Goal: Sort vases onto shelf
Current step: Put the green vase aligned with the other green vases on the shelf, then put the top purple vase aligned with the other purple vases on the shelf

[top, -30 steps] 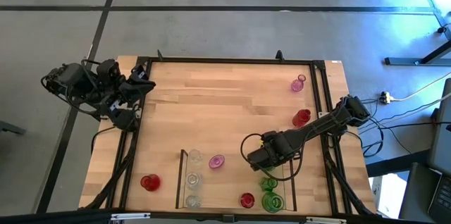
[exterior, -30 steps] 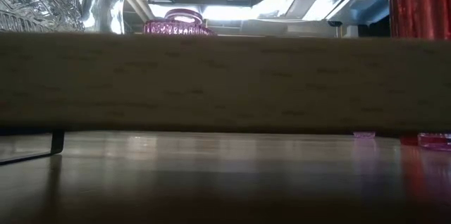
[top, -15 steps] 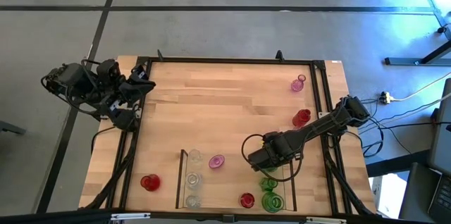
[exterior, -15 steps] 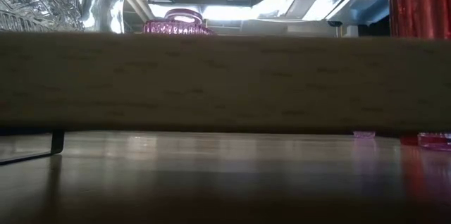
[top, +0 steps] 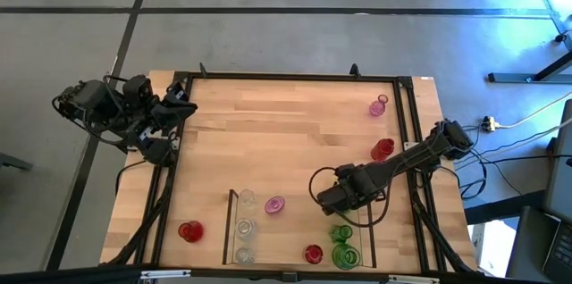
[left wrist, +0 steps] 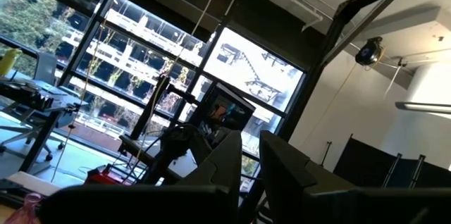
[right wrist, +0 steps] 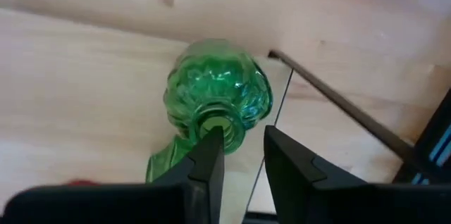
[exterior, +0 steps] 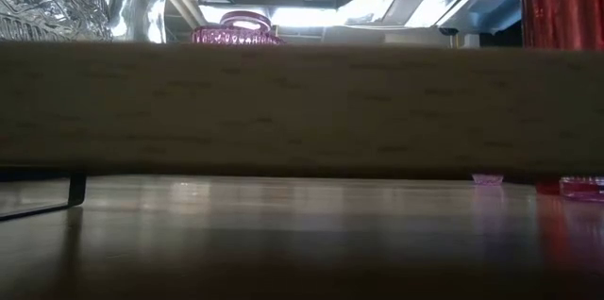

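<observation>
The shelf [top: 234, 226] lies at the table's near edge. On its floor stand upright clear vases [top: 245, 228], a pink one [top: 274, 204], a red one [top: 313, 254] and two green ones [top: 344, 254]. My right gripper [right wrist: 243, 146] hangs open, pointing down, just above the farther green vase [right wrist: 215, 101], which stands next to the shelf's dark edge [right wrist: 331, 104]. Three more vases stand on the bare table: red [top: 189, 231], red [top: 382, 149] and pink [top: 379, 106]. My left gripper [left wrist: 250, 157] is raised at the far left, slightly open, with nothing in it. My right gripper's one fingertip [right wrist: 213, 139] shows in front of the green vase's mouth [right wrist: 210, 120], coming from above. Whether it touches the mouth, I cannot tell. The vase stands upright on its base.
A black frame [top: 407, 141] runs around the tabletop. The middle and far part of the wood top [top: 277, 132] is bare. In the low view the shelf's wooden side [exterior: 283, 102] fills the picture, with vase tops [exterior: 233, 31] above it.
</observation>
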Controlling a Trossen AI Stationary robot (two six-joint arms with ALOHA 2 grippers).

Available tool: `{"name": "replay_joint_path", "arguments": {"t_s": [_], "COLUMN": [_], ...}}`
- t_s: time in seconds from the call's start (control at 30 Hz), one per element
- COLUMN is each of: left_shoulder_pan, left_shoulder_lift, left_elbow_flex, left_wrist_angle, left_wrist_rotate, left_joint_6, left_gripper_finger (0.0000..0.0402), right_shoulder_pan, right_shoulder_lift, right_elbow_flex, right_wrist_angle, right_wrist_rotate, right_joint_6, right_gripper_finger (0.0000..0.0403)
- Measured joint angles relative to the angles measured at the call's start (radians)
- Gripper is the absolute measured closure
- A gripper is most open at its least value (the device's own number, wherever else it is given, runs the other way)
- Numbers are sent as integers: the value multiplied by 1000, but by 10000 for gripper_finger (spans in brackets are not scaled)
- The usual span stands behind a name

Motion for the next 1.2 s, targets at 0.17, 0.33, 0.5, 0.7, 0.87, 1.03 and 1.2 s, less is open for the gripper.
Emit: {"name": "replay_joint_path", "arguments": {"t_s": [0.17,0.33,0.5,0.7,0.87,1.03,1.2], "left_shoulder_pan": [0,14,33,47,47,47,47], "left_shoulder_lift": [0,0,0,0,0,0,1], "left_elbow_flex": [0,0,0,0,0,0,0], "left_wrist_angle": [0,0,0,0,0,0,0], "left_wrist_rotate": [-3,-3,16,26,27,45,46], "left_joint_6": [0,0,0,-6,-8,-8,-5], "left_gripper_finger": [357,357,357,357,357,357,357], "right_shoulder_pan": [0,-1,0,0,0,-1,-1], "right_shoulder_lift": [0,0,0,-1,-2,-3,-3], "right_elbow_flex": [1,1,2,2,36,128,211], "right_wrist_angle": [22,31,32,33,11,-78,-242], "right_wrist_rotate": [-35,-59,-69,-76,-45,30,132], "right_joint_6": [-43,-54,-51,-43,-31,-42,-46], "right_gripper_finger": [315,315,315,315,315,315,315]}}
